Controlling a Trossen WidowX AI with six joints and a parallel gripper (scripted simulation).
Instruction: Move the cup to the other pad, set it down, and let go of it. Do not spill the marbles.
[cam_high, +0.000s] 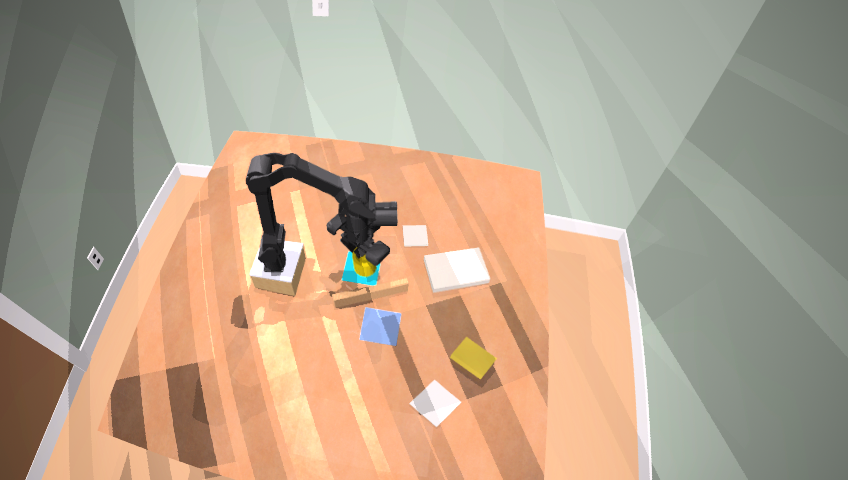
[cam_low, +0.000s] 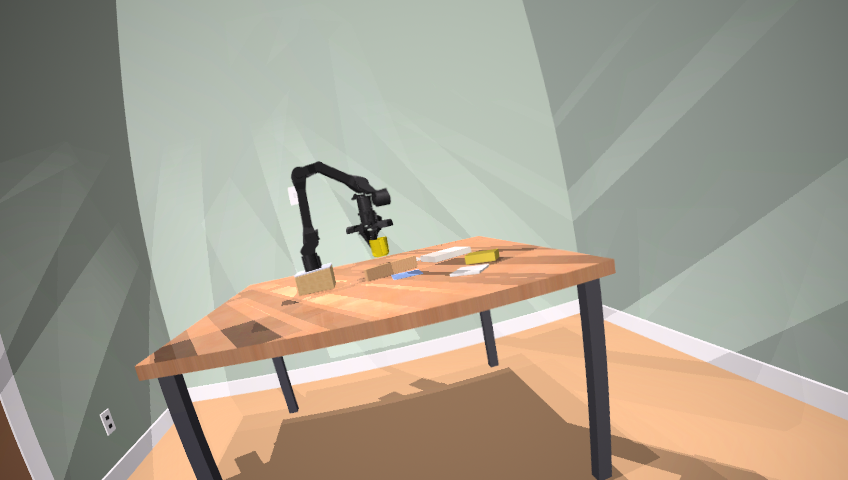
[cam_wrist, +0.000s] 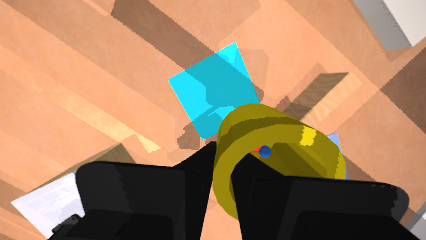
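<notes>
Pinching the yellow cup's (cam_wrist: 280, 155) rim, claw (cam_wrist: 222, 200) nearly closed, above cyan pad (cam_wrist: 215, 90).

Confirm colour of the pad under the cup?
Bright cyan pad, below the yellow cup; clearest in the wrist view.

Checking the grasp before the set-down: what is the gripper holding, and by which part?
The gripper is shut on the yellow cup, pinching its rim wall: one of the jaws is inside the cup, the other outside.
</notes>
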